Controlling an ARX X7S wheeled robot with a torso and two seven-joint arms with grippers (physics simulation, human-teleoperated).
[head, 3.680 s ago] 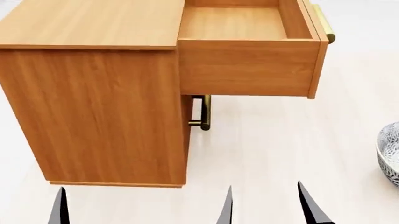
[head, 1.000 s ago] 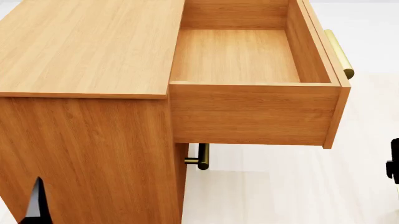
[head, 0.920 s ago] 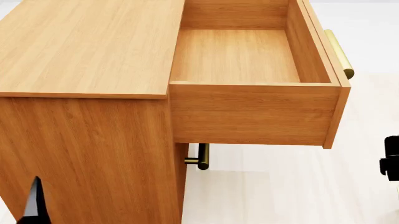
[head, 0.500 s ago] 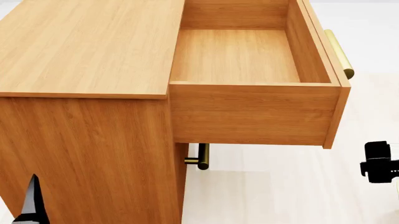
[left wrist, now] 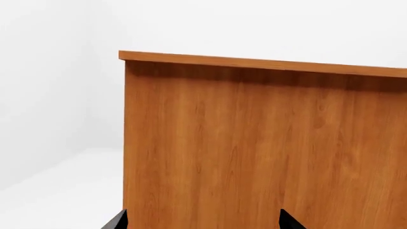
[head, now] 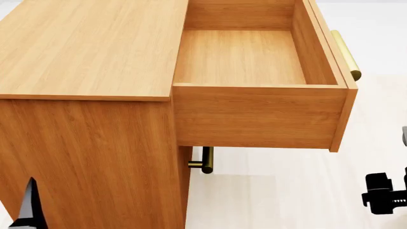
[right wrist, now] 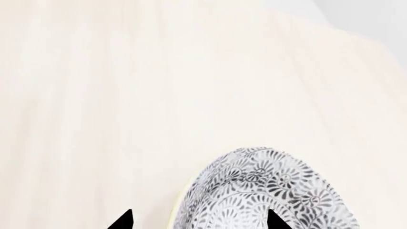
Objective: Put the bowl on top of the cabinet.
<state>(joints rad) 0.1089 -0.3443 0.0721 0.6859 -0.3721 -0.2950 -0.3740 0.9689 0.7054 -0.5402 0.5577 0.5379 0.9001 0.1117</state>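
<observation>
The bowl [right wrist: 267, 191], white with a dense grey-blue floral pattern, rests on the pale floor and shows only in the right wrist view. My right gripper [right wrist: 200, 220] is open just above it: one fingertip shows over the bowl, the other over the floor beside its edge. The orange-brown cabinet [head: 89, 47] fills the head view, its flat top bare. My left gripper [left wrist: 202, 220] is open and empty, facing the cabinet's side panel [left wrist: 267, 143]. In the head view one left fingertip [head: 28, 205] shows low beside the cabinet.
The cabinet's top drawer [head: 254, 62] is pulled out and empty, its brass handle [head: 346, 55] at the right. A lower brass handle [head: 205, 162] sticks out under it. A black part of my right arm [head: 381, 193] hangs right of the drawer above the pale floor [head: 286, 200].
The black part of my right arm has come further into the head view, moving left and down. The left fingertip has shifted slightly left. The cabinet and drawer have not moved.
</observation>
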